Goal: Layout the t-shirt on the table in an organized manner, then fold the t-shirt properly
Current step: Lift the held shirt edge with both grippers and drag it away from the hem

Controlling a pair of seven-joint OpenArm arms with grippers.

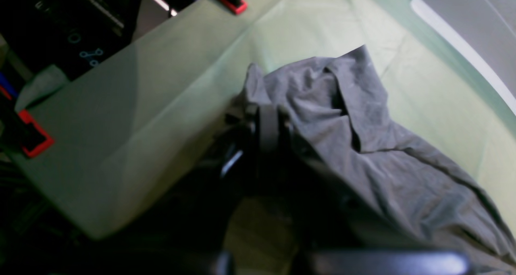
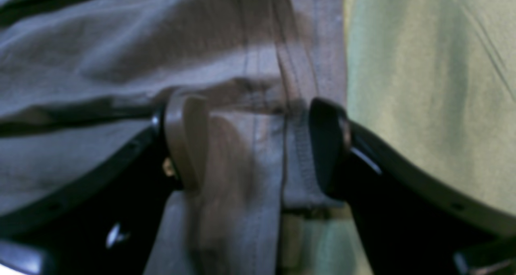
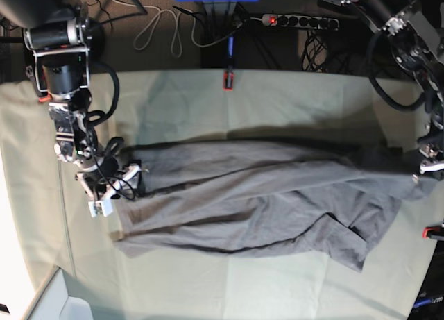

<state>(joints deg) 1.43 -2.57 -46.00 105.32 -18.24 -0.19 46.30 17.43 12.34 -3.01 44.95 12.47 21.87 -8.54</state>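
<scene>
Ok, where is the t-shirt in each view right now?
Left wrist: the t-shirt fills centre to lower right.
Right wrist: it covers the left and centre, hem between the open right hand.
Base: it stretches across the middle.
Shared landmark: the table.

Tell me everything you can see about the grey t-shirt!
The t-shirt is plain dark grey, soft and wrinkly like cotton. It lies stretched sideways across the table, creased, with a sleeve poking out below. The left gripper is shut on one end, lifting it. The right gripper sits open around the stitched hem at the other end.
</scene>
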